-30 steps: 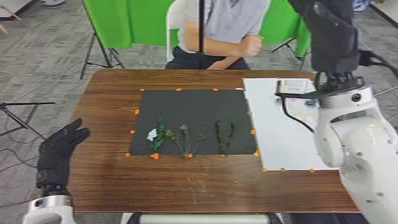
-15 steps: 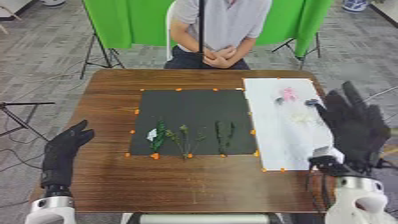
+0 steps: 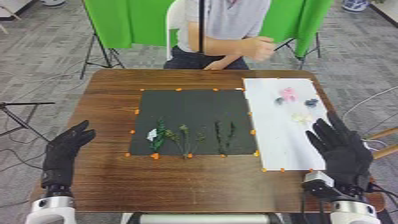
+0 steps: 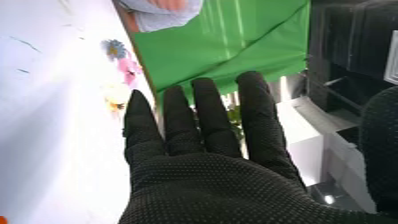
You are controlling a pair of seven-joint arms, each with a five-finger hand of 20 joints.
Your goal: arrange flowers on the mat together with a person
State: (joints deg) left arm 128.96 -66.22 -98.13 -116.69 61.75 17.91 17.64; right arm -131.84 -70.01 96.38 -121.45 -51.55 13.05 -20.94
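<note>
Flowers [image 3: 288, 94] beyond the right hand [image 3: 345, 159], spread and empty at the worktop's [image 3: 111, 180] right edge: yellow one [image 3: 301, 118] nearest, others toward the sheet's [image 3: 275, 145] far edge. A low sweep of splayed fingers could scatter them.

This looked like a robotics lab or test room. Two white jointed robot arms [image 3: 53, 206] reached over a brown wooden table [image 3: 111, 185], one ending in a black-gloved left hand [image 3: 64, 157], the other in a black-gloved right hand [image 3: 346, 155]. Between the hands and farther forward, small orange markers [image 3: 155, 156] edged an oblong dark-grey mat [image 3: 191, 107]. Beyond both hands hung bright green fabric [image 3: 129, 25] on slim black stands [image 3: 98, 57]. Outward from the left hand, a black tripod [image 3: 25, 103] stood on grey, carpet-like flooring [image 3: 40, 75].
</note>
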